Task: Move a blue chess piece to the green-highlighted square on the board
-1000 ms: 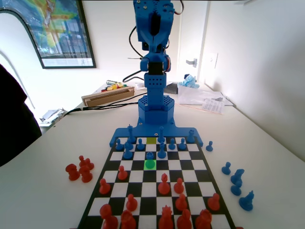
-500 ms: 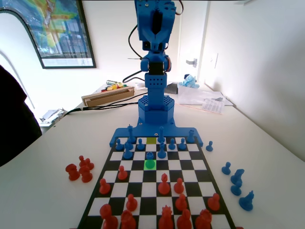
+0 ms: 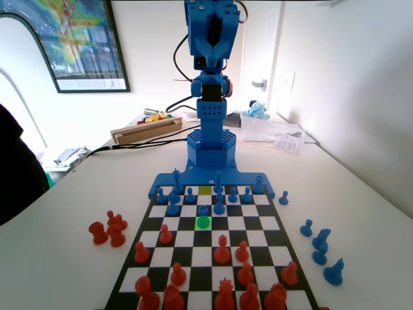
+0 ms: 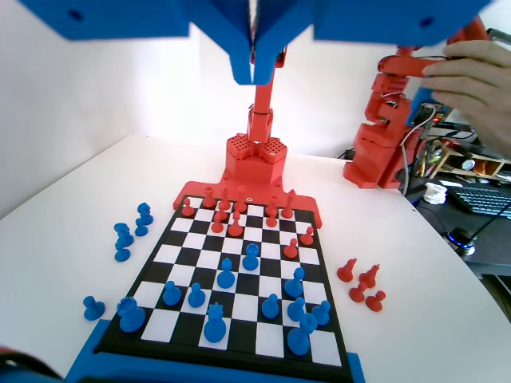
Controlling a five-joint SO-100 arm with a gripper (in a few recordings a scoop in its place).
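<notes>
On the desk [image 3: 58, 213], at the left side of the fixed view, a small group of red pieces [image 3: 108, 229] stands off the board [image 3: 274, 223], at about 9 o'clock from the green square [image 3: 196, 224]. Moving to the middle, a blue pawn [image 3: 203, 211] stands upright on that green square. Its foot takes the green tint and its head rises over the next square. At 12 o'clock from it, three rows further, is a yellow square [image 3: 205, 190] with no piece on it, between the other blue pieces of the back rows. So the task's thing already lies where the sentence wants it, though one moment cannot tell who put it there. In the wrist view the same blue pawn [image 4: 251, 257] is the most advanced blue piece. It lies at 6 o'clock from the gripper [image 4: 254, 70], almost exactly under the tips and well apart from them, with its long axis vertical. The gripper hangs high above the board. Its jaws are pressed together, with only a thin slit between them and nothing held. I judge that this straight 6 o'clock line is the relation that matters for any descent. At the right of the fixed view, at 3 o'clock from the board, several loose blue pieces [image 3: 321, 245] stand on the desk.
</notes>
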